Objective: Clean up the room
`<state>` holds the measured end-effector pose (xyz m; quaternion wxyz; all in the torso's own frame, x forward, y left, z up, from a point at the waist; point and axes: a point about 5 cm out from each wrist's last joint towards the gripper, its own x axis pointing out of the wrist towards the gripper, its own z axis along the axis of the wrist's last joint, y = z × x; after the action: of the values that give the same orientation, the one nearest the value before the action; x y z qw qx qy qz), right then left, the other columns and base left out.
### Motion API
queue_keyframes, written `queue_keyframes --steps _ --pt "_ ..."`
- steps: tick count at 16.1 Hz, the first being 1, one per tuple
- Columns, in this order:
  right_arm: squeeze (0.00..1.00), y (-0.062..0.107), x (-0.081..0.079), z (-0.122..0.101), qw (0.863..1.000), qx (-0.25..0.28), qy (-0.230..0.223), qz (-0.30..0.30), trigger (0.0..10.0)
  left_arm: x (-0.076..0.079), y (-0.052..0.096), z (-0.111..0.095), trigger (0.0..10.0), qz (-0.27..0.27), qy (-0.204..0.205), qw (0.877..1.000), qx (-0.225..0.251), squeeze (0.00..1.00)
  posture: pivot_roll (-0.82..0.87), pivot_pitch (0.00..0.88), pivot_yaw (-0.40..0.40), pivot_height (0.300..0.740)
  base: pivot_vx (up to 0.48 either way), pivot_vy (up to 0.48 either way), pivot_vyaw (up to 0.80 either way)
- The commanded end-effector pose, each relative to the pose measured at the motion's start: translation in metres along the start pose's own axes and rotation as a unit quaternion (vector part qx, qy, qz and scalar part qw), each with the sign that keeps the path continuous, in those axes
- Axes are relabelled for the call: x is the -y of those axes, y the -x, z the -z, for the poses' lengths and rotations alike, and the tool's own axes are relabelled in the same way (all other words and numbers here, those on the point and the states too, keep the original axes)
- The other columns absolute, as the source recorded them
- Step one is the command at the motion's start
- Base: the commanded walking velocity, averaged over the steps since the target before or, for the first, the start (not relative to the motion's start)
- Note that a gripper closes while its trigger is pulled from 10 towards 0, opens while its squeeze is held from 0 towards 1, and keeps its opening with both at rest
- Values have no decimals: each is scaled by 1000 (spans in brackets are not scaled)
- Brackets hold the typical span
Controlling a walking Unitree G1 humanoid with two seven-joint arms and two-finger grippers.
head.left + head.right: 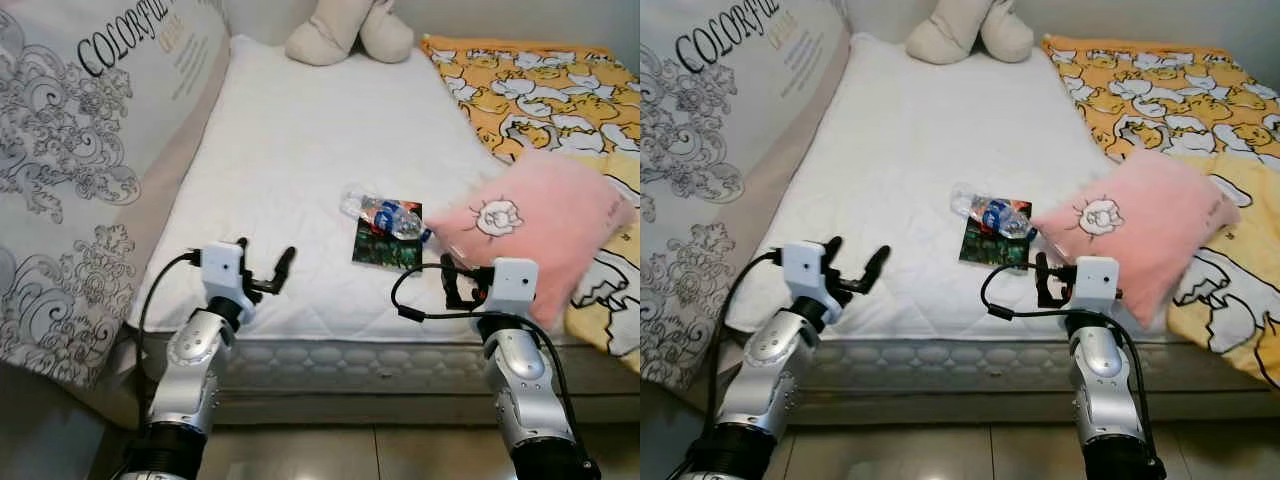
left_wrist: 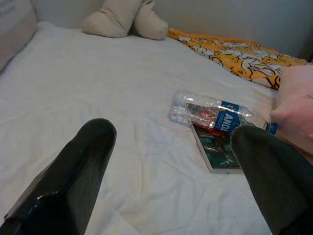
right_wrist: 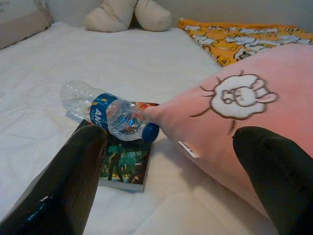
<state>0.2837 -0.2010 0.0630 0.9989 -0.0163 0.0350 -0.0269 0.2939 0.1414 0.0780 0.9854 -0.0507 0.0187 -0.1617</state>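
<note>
On the white mattress [image 1: 300, 150] of the bed, near its front edge, a clear plastic water bottle [image 1: 385, 215] with a blue label and blue cap lies on its side across the top of a dark paperback book [image 1: 385, 248]. The bottle's cap end points toward a pink furry pillow [image 1: 540, 225] with a small cartoon figure on it; one corner of the pillow comes right up to the cap, and whether they touch cannot be told. The pillow lies partly on an orange and white cartoon-print blanket [image 1: 530, 85] that covers the robot's right side of the bed. At the far end sit the feet of a beige plush toy [image 1: 350, 35]. Along the robot's left side leans a large grey cushion [image 1: 70, 170] with scroll patterns and printed lettering.

Both arms are raised in front of the bed's near edge. The left pincer [image 1: 265, 268] hovers over the front part of the mattress with its two black fingers spread wide and nothing between them, well to the left of the book. The right pincer [image 3: 171, 186] is also wide apart and empty, hovering just in front of the book and the near corner of the pillow, pointed toward the bottle
</note>
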Motion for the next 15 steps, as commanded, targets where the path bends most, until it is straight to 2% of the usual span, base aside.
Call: queue_keyframes --steps 1,2,3,5,6,12,15 --pt "0 -2 -1 -3 1000 7 3 -5 10000 4 -1 -6 10000 17 -2 1000 12 1000 -19 0 -24 731 461 0 0" --pt "0 -3 -2 -3 1000 6 4 -8 10000 4 0 -6 10000 19 -4 1000 16 1000 -18 0 -24 731 458 0 0" --pt "0 -3 -3 -2 1000 5 6 -11 10000 5 2 -7 10000 20 4 999 28 0 -18 0 -26 731 431 0 0" --pt "0 -3 -3 -2 1000 6 11 -16 10000 4 1 -5 10000 13 -12 1000 18 0 -17 0 -28 731 0 0 0" --pt "0 -3 -3 1 999 -8 26 -18 10000 3 1 -4 10000 5 -2 1000 19 0 -18 0 -29 731 0 0 0" --pt "0 -3 -3 -2 1000 2 26 -16 10000 -1 1 -4 10000 -18 -9 1000 21 0 -20 0 -30 731 0 0 -652" --pt "0 -6 -3 -4 999 4 41 -11 10000 -1 1 -5 10000 -22 -13 999 21 0 -22 0 -29 731 0 0 0"
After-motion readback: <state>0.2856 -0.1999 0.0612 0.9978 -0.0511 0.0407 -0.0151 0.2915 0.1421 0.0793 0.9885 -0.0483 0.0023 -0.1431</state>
